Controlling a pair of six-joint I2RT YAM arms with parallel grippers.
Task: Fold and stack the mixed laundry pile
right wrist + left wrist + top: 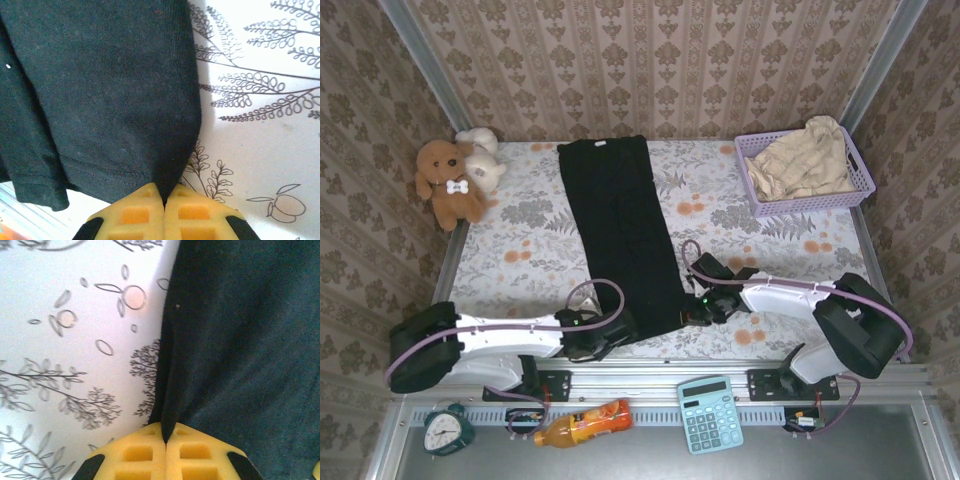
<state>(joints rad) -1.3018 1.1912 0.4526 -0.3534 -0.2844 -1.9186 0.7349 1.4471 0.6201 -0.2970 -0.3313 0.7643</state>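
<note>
A long black garment (620, 225) lies flat down the middle of the floral cloth, folded into a narrow strip. My left gripper (612, 333) is shut on its near left corner; in the left wrist view the yellow pads (150, 455) pinch a ridge of the black garment (240, 340). My right gripper (695, 312) is shut on the near right corner, and in the right wrist view the black garment (110, 90) bunches into the closed yellow pads (180, 215). The pale beige garment (804, 160) lies crumpled in the lavender basket (752, 190).
Brown and cream plush toys (455, 178) sit at the back left corner. Below the table's metal near rail (650, 378) lie a calculator (708, 412), an orange bottle (582, 424) and a small clock (447, 430). Patterned walls enclose three sides.
</note>
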